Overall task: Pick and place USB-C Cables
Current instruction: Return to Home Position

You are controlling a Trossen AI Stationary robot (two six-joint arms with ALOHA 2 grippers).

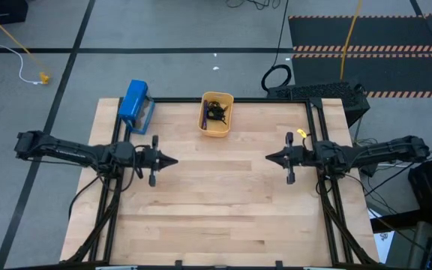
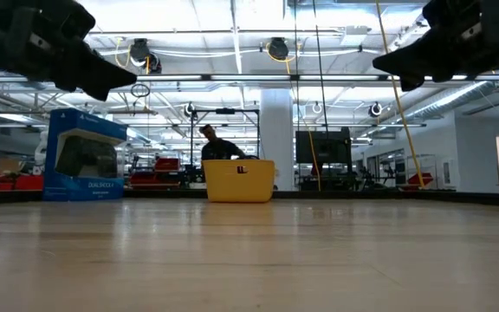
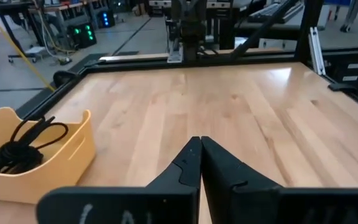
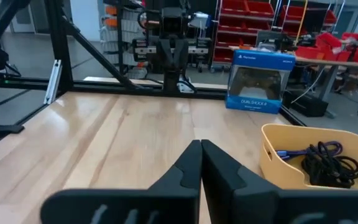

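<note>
The orange tray [image 1: 216, 115] stands near the table's far edge, also seen as the tray [image 2: 238, 181], [image 3: 36, 167], [image 4: 312, 160]. Inside it lie the USB-C cables: black bundles [image 1: 216, 111] [image 3: 17, 146] [image 4: 328, 165] and a blue-purple one [image 4: 297, 153] [image 1: 204, 116]. My left gripper [image 1: 172, 160] [image 3: 200, 146] hovers shut over the table's left middle, pointing right. My right gripper [image 1: 269, 157] [image 4: 200, 148] hovers shut over the right middle, pointing left. Both are above the table and clear of the tray.
A blue game-controller box [image 1: 135, 103] [image 2: 85, 156] [image 4: 258, 79] stands at the far left corner of the table. A thick black cord ring [image 1: 276, 77] and a yellow cord [image 1: 349, 37] lie on the floor beyond. A person [image 2: 215, 147] shows in the room behind the tray.
</note>
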